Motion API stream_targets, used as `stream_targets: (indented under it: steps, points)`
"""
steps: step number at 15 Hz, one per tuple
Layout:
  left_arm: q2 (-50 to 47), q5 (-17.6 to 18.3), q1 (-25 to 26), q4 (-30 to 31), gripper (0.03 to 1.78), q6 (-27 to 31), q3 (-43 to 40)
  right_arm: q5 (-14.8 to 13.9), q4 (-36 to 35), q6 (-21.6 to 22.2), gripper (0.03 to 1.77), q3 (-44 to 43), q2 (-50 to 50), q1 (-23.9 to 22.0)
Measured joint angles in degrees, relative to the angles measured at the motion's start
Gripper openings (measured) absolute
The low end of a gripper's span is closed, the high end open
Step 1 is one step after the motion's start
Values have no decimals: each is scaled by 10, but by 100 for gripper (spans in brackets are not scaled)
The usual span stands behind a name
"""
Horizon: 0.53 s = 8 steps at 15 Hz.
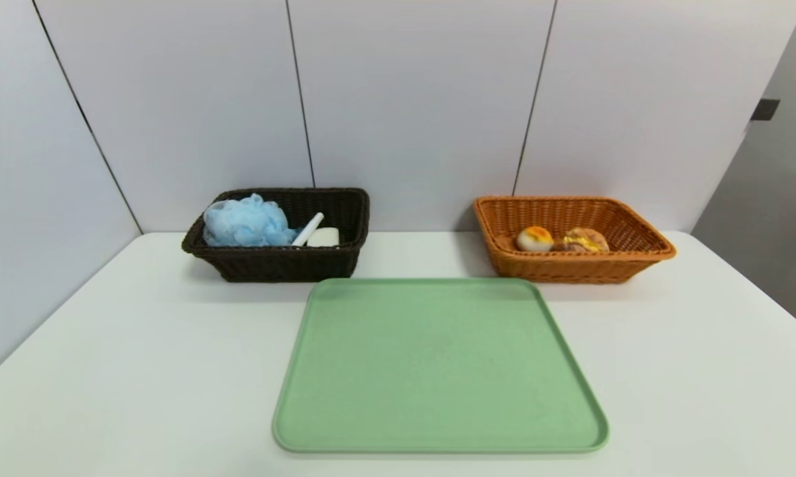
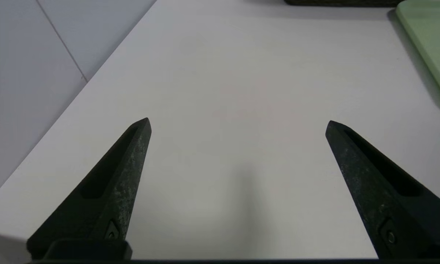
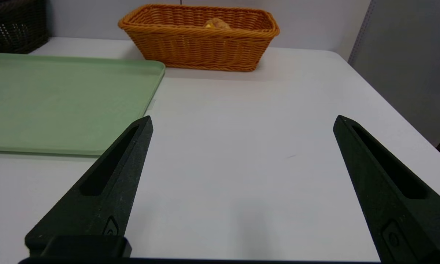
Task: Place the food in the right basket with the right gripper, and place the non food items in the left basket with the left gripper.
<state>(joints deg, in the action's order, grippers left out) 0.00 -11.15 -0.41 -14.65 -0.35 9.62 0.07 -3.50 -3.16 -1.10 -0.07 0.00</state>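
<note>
In the dark brown wicker basket (image 1: 288,265), on the robot's left behind the green tray (image 1: 437,364), lie the light-blue mesh bath pouf (image 1: 246,222), the white marker pen (image 1: 308,229) and the white soap bar (image 1: 323,238); these are the non-food items, so that is where they belong. The pen leans with one end raised, probably because the basket leaves it little room to lie flat between pouf and soap

The orange-tan wicker basket (image 1: 570,265), on the robot's right, takes the food: the bun with the orange-yellow top (image 1: 535,240) and, just beside it, the crusted cream puff (image 1: 586,240). Keeping the two baskets well apart likely lets each arm serve its own side without crossing the other

Over the bare worktop (image 2: 241,91) to the left of the tray, the left tool (image 2: 238,126) is still moving, its fingers wide apart with nothing between them. The right tool (image 3: 243,123) is still moving slowly over the worktop on the other side, also spread wide and empty, pointing forward and down. With the sorting apparently complete, neither arm seems to need another grasp
</note>
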Motion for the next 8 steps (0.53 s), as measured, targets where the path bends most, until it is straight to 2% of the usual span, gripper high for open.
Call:
stream_targets:
  steps: [3, 6, 8]
  points:
    - [-1, 48, 0, 128, 169, 4, -56, 1, 32, 12, 170, 10, 0, 0]
    - [-1, 89, 0, 140, 169, -3, -71, 1, 35, 48, 170, 10, 0, 0]
    - [-1, 111, 0, 149, 169, -6, -89, 1, 35, 52, 170, 11, 0, 0]
